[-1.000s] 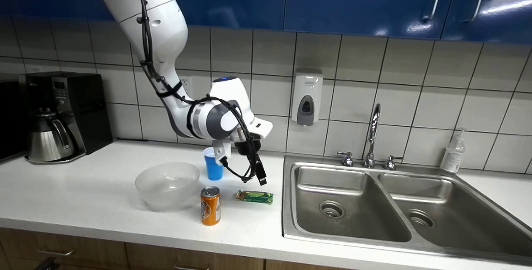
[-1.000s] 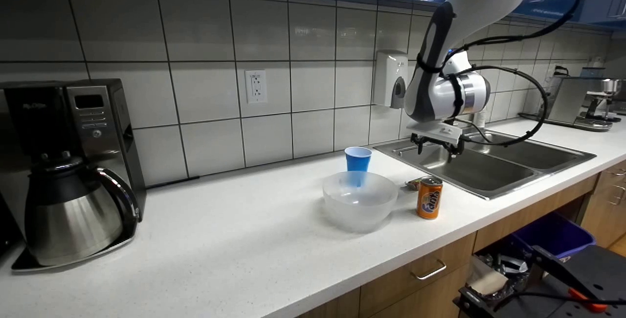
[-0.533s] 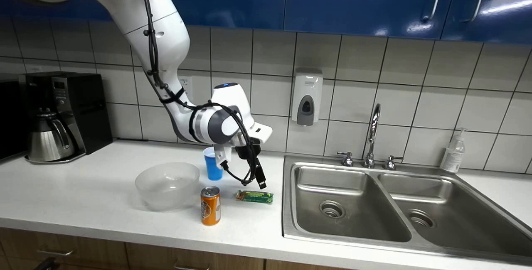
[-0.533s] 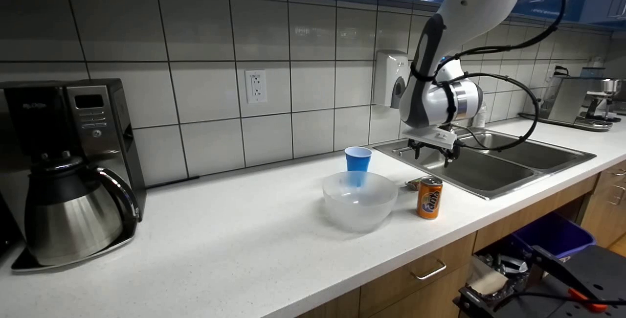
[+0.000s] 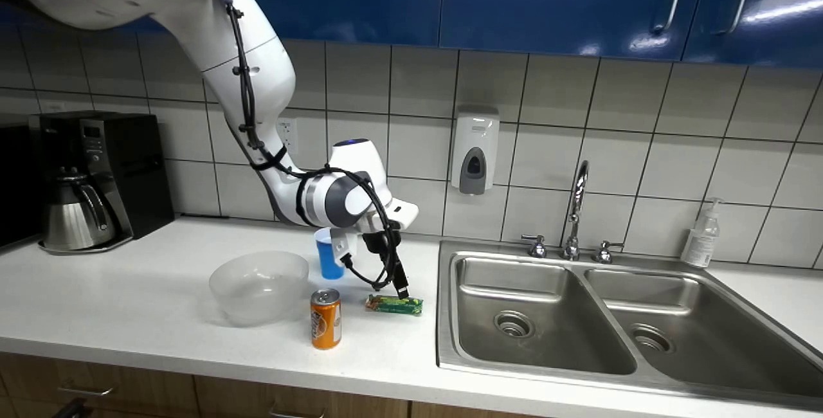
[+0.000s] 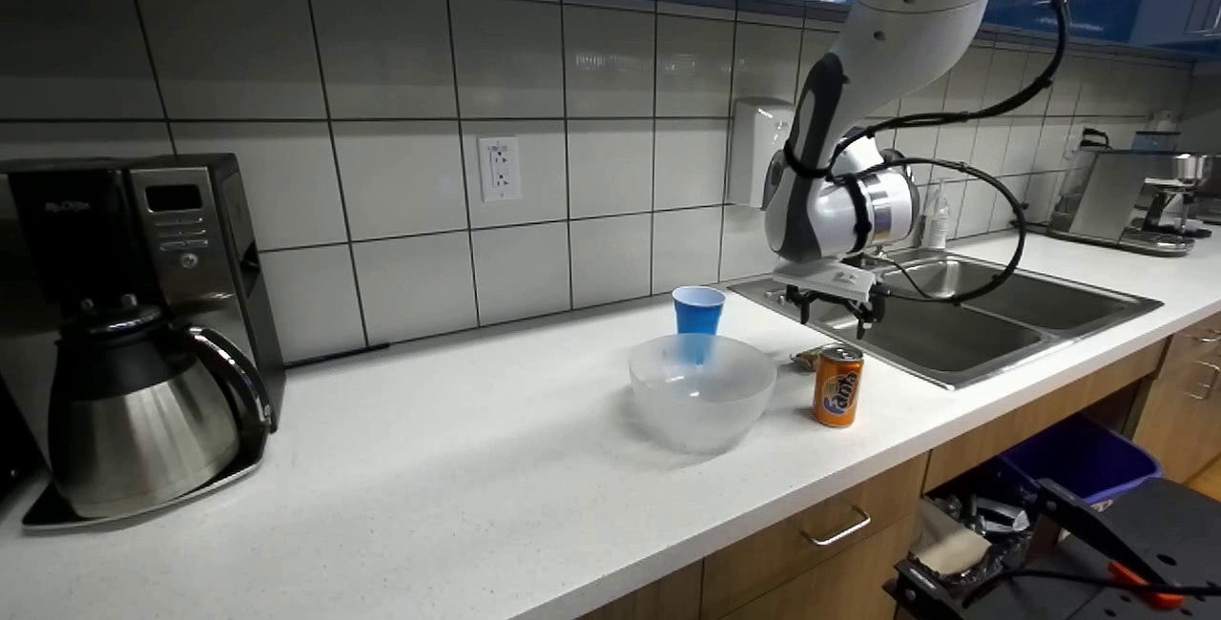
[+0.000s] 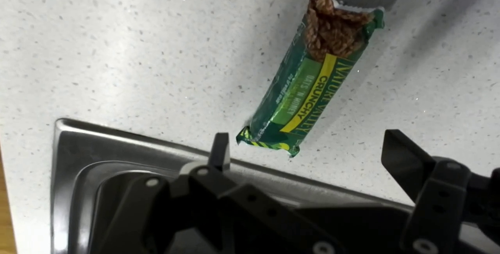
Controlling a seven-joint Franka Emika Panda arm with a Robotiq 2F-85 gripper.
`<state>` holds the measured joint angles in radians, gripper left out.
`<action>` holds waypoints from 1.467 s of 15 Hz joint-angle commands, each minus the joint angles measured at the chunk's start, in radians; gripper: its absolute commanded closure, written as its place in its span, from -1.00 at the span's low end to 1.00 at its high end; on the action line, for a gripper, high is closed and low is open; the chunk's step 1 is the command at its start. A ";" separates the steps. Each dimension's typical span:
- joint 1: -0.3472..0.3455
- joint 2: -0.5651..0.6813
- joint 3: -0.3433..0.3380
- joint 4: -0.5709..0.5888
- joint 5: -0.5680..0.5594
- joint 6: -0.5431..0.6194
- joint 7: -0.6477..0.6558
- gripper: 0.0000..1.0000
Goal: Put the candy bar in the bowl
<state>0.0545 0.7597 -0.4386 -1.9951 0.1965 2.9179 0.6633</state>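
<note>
The candy bar in its green wrapper lies flat on the white counter in the wrist view [image 7: 300,93], one end torn open with brown filling showing. It also shows in an exterior view [image 5: 386,304]; in an exterior view the can partly hides it [image 6: 807,359]. The translucent bowl stands on the counter in both exterior views [image 5: 257,292] [image 6: 701,401]. My gripper [image 7: 308,145] is open and empty, fingers wide apart. The bar's sealed end lies ahead of the gap, closer to the left finger [image 7: 219,150]. In an exterior view the gripper [image 6: 834,322] hangs above the counter by the sink.
An orange can [image 5: 326,321] stands upright between bowl and bar, near the front. A blue cup [image 5: 328,260] stands behind, partly hidden by the arm. The metal sink's rim [image 5: 445,315] runs close beside the bar. A coffee maker [image 6: 143,343] stands at the far end.
My gripper has come down towards the counter, nearer the bar. It stays open. The bar, bowl, can and cup have not moved.
</note>
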 commanded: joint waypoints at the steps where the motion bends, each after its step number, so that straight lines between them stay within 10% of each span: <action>1: 0.000 0.043 -0.004 0.070 0.002 -0.071 0.033 -1.00; 20: -0.015 0.151 0.004 0.202 -0.021 -0.198 0.074 -1.00; 21: -0.017 0.152 0.006 0.203 -0.020 -0.196 0.072 -0.50; 22: -0.016 0.150 0.006 0.201 -0.020 -0.194 0.073 -0.45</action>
<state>0.0520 0.9018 -0.4390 -1.8283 0.1952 2.7603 0.7077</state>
